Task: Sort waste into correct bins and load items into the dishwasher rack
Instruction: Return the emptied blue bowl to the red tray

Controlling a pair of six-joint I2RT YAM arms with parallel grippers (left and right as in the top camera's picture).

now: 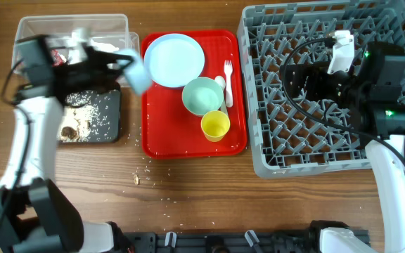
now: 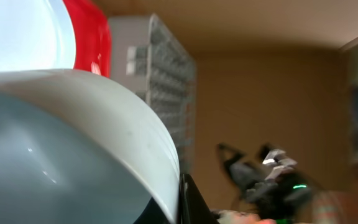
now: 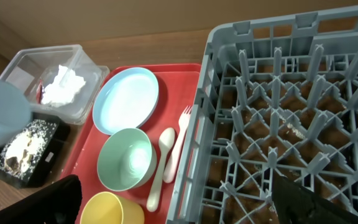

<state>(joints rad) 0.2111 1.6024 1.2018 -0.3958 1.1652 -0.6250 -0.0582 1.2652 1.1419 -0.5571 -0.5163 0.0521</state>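
Note:
My left gripper is shut on the rim of a light blue bowl, held tilted in the air between the black tray and the red tray; the bowl fills the lower left of the left wrist view. The black tray holds food scraps. The clear tub holds the white napkin and the red wrapper. On the red tray lie the pale blue plate, mint bowl, yellow cup, fork and spoon. My right gripper is open and empty above the grey dishwasher rack.
Loose crumbs lie on the wooden table in front of the red tray. The rack's upright pegs stand below my right gripper. The right arm's cable loops over the rack.

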